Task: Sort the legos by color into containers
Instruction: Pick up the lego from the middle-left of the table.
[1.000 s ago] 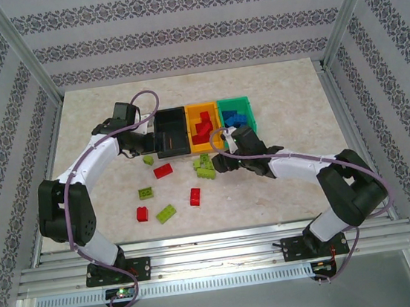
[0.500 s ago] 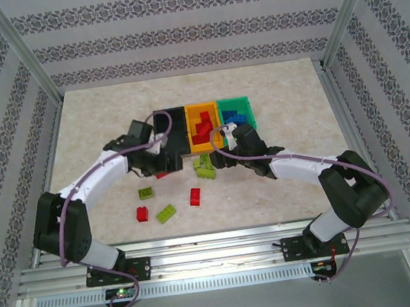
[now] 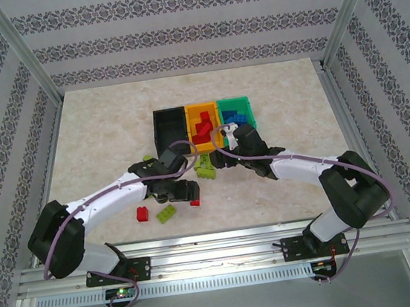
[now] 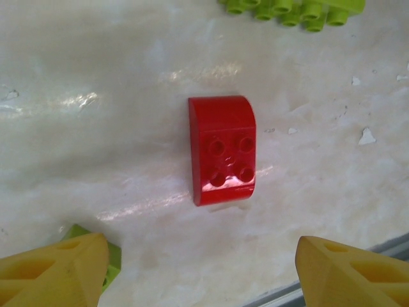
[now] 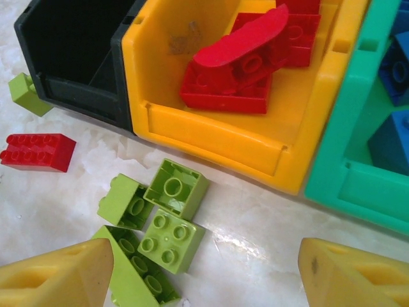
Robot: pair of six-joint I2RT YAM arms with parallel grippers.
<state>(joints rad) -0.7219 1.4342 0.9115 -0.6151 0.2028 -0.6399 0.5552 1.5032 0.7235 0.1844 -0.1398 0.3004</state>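
My left gripper [image 4: 203, 259] hangs wide open over a lone red brick [image 4: 222, 150] on the table [image 4: 96, 128], holding nothing. My right gripper [image 5: 208, 251] is open too, above a lime cluster [image 5: 167, 233] just before the orange bin [image 5: 211, 144]. Reds [image 5: 246, 64] lie in it, and blues [image 5: 390, 134] in the green bin [image 5: 348, 185].

green bin [image 5: 348, 182] cropped right, lime brick [image 4: 115, 258] half hidden
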